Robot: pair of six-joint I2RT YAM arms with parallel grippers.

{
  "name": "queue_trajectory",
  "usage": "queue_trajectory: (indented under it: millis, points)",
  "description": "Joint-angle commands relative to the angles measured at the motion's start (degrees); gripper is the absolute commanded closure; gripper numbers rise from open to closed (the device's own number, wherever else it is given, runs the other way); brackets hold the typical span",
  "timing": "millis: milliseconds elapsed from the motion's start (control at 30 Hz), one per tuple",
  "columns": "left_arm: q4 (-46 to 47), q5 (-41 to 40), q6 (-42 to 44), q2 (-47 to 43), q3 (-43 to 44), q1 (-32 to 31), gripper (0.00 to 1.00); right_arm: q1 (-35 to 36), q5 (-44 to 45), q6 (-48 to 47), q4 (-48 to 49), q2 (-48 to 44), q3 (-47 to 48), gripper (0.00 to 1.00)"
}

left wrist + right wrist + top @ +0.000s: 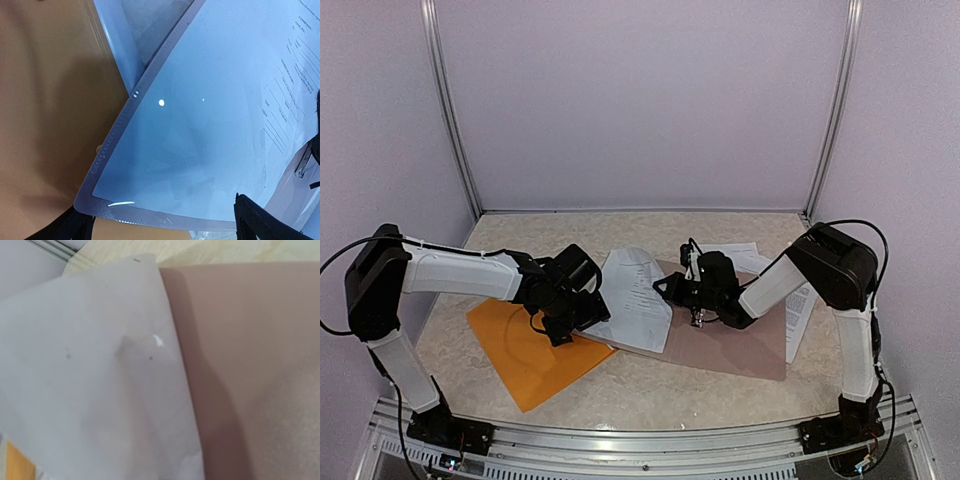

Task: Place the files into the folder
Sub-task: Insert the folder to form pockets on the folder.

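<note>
The left tool (568, 318), jaws wide and empty, straddles the orange folder (525, 355) at its clear cover. The right tool (697, 317) is closed tight; whether it grips anything is unclear. One sheet of the files (638, 290) lies across folder and clipboard (740, 345); a careless pinch could crease it.

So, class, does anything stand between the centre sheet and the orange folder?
No separate object shows between them. The sheet lies partly on the brown board, its left edge by the orange folder. The folder's clear flap sits at the left fingers; whether the sheet is under it is unclear.
</note>
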Motion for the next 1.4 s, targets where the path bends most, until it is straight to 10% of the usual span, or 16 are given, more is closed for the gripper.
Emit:
queue_trajectory:
  millis: [0,800,1367]
  points:
    - [0.8,-0.6,1.0,-0.7,-0.5,0.3,0.06,0.9,-0.3,0.0,-1.9,-0.1,-0.9,1.0]
    - [0.0,-1.8,1.7,-2.3,-1.3,0.3,0.06,1.2,2.4,-3.5,-5.7,-2.4,1.4,0.8]
    - [-5.5,-8.1,4.5,-6.2,-0.1,0.3,0.06,1.2,16.2,-17.3,-19.0,-12.2,1.4,0.33]
